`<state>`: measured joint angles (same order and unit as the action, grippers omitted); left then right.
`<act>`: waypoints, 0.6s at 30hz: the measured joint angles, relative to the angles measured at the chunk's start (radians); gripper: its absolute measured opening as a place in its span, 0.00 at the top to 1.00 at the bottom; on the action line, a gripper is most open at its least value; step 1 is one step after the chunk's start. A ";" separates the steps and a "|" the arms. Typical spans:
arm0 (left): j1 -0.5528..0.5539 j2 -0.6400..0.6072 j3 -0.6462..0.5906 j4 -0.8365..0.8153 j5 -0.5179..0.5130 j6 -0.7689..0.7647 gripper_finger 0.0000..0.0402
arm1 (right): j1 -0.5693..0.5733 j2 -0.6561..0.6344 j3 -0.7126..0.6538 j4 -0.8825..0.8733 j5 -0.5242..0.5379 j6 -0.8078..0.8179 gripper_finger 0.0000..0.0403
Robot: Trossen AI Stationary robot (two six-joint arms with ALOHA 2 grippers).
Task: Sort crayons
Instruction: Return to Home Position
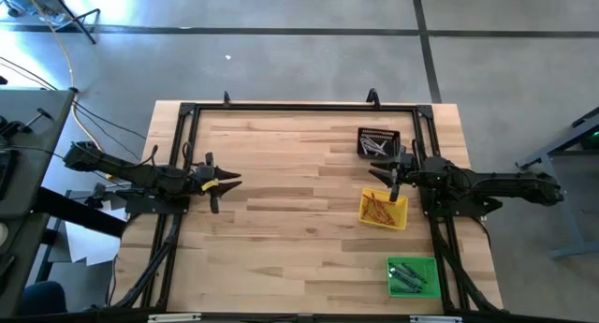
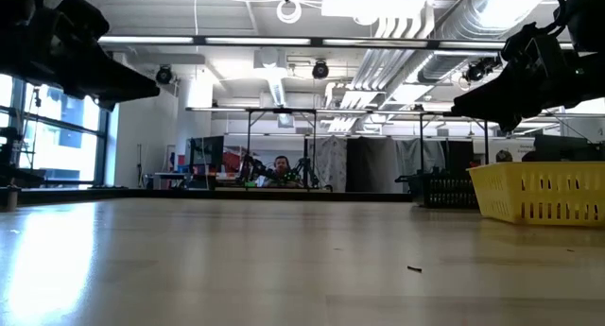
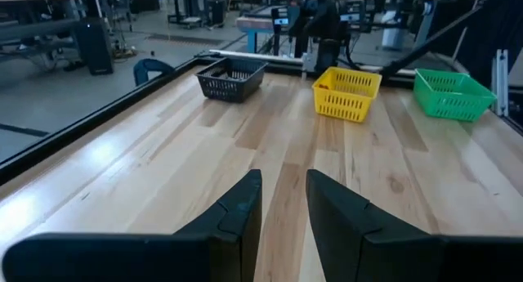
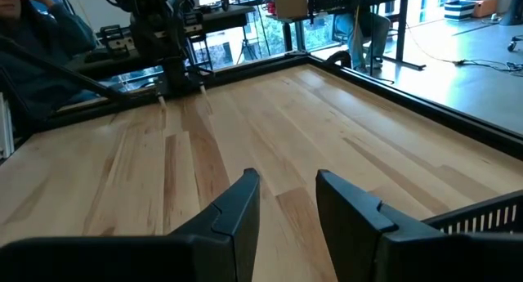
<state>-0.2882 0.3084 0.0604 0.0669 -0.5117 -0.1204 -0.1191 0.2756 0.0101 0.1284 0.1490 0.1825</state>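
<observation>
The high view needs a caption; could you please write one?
Left gripper and right gripper hover open; crayons lie in black tray, yellow tray, green tray.

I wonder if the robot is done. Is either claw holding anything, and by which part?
Nothing is held. The left gripper and the right gripper are both open and empty.

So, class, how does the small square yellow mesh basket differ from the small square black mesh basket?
The yellow basket holds orange-red crayons; the black basket holds grey crayons. In the high view the black basket lies above the yellow basket. Both are small, square, mesh-walled and lie on the right arm's side.
</observation>
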 joint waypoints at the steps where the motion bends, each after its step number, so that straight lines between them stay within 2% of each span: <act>1: 0.000 -0.015 -0.009 0.000 0.000 0.000 0.78 | 0.000 0.000 0.000 0.000 0.000 0.000 0.71; 5: 0.000 -0.076 -0.047 -0.002 0.000 0.001 0.78 | 0.000 0.000 0.000 0.000 0.000 0.000 0.71; 15: -0.003 -0.198 -0.048 0.001 0.002 0.053 0.78 | 0.000 0.000 0.000 -0.007 0.000 0.000 0.71; 18: 0.000 -0.236 -0.048 0.026 -0.029 0.054 0.78 | 0.000 0.000 0.000 -0.008 0.000 0.000 0.71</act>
<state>-0.2877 0.0728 0.0120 0.0928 -0.5403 -0.0662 -0.1188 0.2756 0.0102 0.1207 0.1493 0.1825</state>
